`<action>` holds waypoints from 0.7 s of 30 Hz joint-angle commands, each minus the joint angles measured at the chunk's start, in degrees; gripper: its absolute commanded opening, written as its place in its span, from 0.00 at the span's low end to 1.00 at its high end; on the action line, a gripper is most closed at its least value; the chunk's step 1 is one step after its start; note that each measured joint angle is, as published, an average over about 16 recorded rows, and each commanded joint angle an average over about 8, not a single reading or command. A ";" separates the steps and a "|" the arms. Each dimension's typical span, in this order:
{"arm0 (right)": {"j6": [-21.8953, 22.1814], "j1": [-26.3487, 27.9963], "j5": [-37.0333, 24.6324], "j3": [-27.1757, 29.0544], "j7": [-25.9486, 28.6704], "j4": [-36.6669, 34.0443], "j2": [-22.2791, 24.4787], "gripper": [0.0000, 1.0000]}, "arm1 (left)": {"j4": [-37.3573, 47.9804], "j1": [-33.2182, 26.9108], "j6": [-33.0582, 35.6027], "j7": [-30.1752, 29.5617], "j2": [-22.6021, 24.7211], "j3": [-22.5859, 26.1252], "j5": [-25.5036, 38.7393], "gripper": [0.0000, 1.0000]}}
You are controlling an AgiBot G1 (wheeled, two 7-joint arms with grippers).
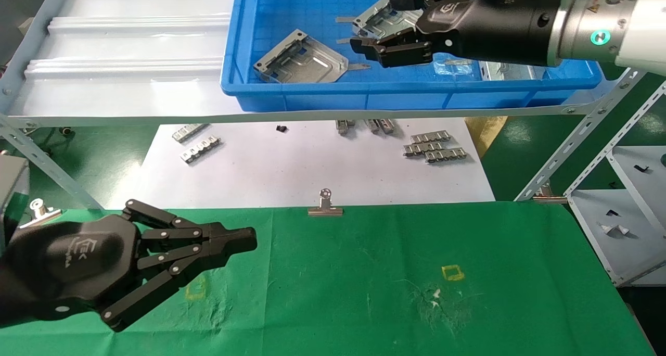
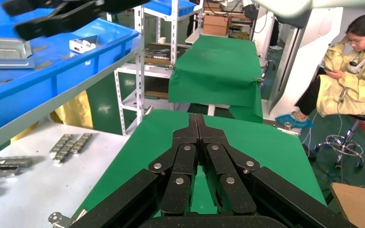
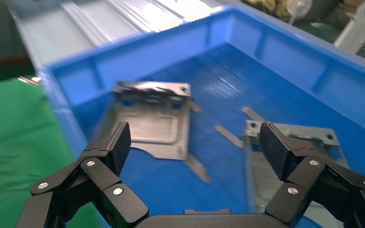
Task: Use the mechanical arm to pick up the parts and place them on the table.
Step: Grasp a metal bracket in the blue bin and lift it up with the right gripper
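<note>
Right hand (image 1: 387, 25) spread wide over the blue tray (image 1: 312, 93).
Ribbed, slotted sheet-metal parts (image 1: 302, 59) lie inside it; left hand (image 1: 244, 240), white logo, clenched above the green-cloth desk (image 1: 395, 272).

Two sheet-metal parts (image 1: 302, 58) (image 1: 382, 20) clearly visible in one blue tray (image 1: 322, 93), several binder clips (image 1: 325, 204) (image 1: 39, 210), two yellow square marks (image 1: 452, 272) (image 1: 196, 289) on the tabletop (image 1: 364, 272).

A blue plastic tray (image 1: 312, 93) sits on the shelf's front edge. Ridged metal strips (image 1: 434, 147) lie on the white sheet (image 1: 291, 174), with a binder clip (image 1: 325, 205) on its near edge.
</note>
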 commanded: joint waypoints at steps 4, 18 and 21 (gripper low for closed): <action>3.72 6.24 -5.52 -3.00 -2.96 -11.86 -6.12 0.99 | 0.00 0.00 0.00 0.00 0.00 0.00 0.00 0.00; 18.10 11.96 -10.83 -5.90 -4.85 -26.79 -15.39 0.00 | 0.00 0.00 0.00 0.00 0.00 0.00 0.00 0.00; 20.63 11.45 -10.55 -5.81 -4.57 -27.06 -16.15 0.00 | 0.00 0.00 0.00 0.00 0.00 0.00 0.00 0.00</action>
